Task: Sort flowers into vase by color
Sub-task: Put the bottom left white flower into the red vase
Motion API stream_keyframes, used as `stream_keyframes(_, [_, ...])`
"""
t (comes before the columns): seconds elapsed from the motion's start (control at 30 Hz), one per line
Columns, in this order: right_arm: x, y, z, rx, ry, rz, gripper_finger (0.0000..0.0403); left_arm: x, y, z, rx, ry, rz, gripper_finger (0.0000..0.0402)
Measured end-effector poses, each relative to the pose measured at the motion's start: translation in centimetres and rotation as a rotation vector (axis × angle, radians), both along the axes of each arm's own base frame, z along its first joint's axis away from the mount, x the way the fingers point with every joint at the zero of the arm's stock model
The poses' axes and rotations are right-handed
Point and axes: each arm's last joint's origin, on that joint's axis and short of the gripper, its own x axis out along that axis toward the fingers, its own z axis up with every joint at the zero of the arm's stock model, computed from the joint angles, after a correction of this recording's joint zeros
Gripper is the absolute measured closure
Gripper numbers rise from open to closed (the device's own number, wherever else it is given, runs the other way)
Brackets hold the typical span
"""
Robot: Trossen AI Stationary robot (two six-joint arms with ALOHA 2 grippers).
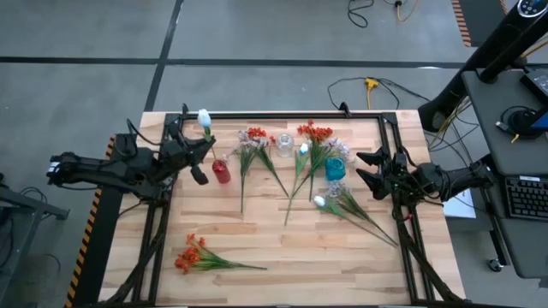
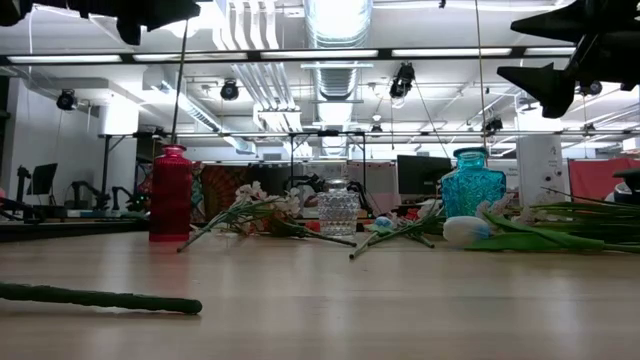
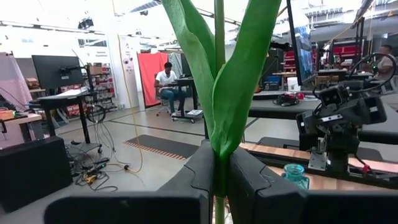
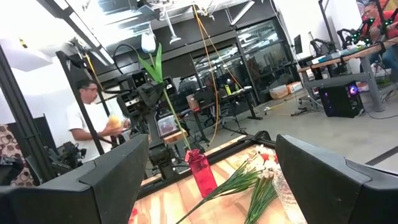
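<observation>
Clamping white tulip stem above red vase — left hand; right hand apart, raised.

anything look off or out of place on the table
One orange flower bunch lies alone at the near left of the table, far from the other stems heaped around the three vases. Nothing looks spilled or broken; the red vase, clear vase and teal vase stand upright.
</observation>
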Motion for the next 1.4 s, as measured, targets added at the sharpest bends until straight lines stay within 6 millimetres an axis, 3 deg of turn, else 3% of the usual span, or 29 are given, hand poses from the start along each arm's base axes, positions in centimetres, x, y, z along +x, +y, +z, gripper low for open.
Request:
stream_keyframes(0.9, [0.0, 0.0, 0.0, -0.001, 0.000, 0.003, 0.0060, 0.2, 0.0, -2.1, 0.004, 0.040, 0.001, 0.0395])
stream_keyframes(1.4, [0.0, 0.0, 0.0, -0.001, 0.000, 0.003, 0.0060, 0.2, 0.0, -2.1, 0.000, 0.040, 0.001, 0.0395])
